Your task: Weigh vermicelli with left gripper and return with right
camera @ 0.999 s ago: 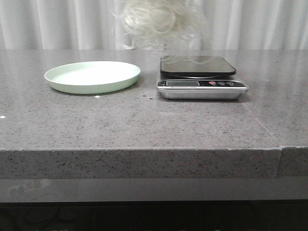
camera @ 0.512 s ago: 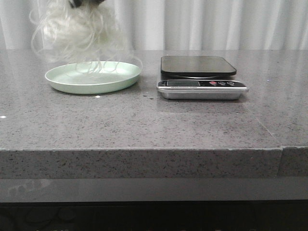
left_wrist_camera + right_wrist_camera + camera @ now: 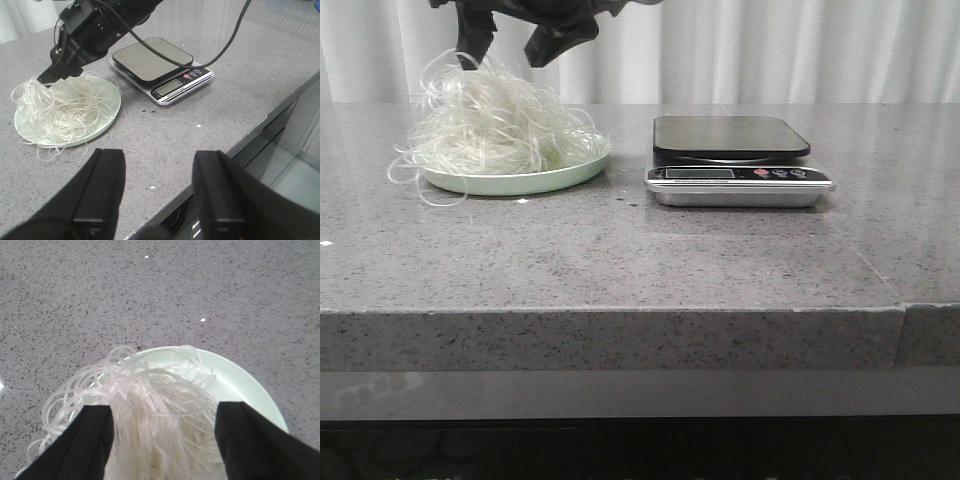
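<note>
The vermicelli (image 3: 490, 135) lies as a fluffy whitish mound on the pale green plate (image 3: 570, 172) at the back left, with strands hanging over the plate's left rim. My right gripper (image 3: 510, 40) hovers just above the mound with its jaws open, one finger on each side, holding nothing. The right wrist view shows the vermicelli (image 3: 160, 390) between the spread fingers of that gripper (image 3: 162, 412), over the plate (image 3: 240, 380). My left gripper (image 3: 160, 155) is open and empty near the table's front edge, well short of the vermicelli (image 3: 55, 105).
A kitchen scale (image 3: 730, 150) with a bare black platform stands to the right of the plate; it also shows in the left wrist view (image 3: 155, 57). The right arm's cable (image 3: 220, 45) arcs over the scale. A white curtain hangs behind the grey stone table (image 3: 640, 260).
The vermicelli went from above the scale leftward and down onto the plate. The right gripper has come into view above it and has opened, letting the mound go.
</note>
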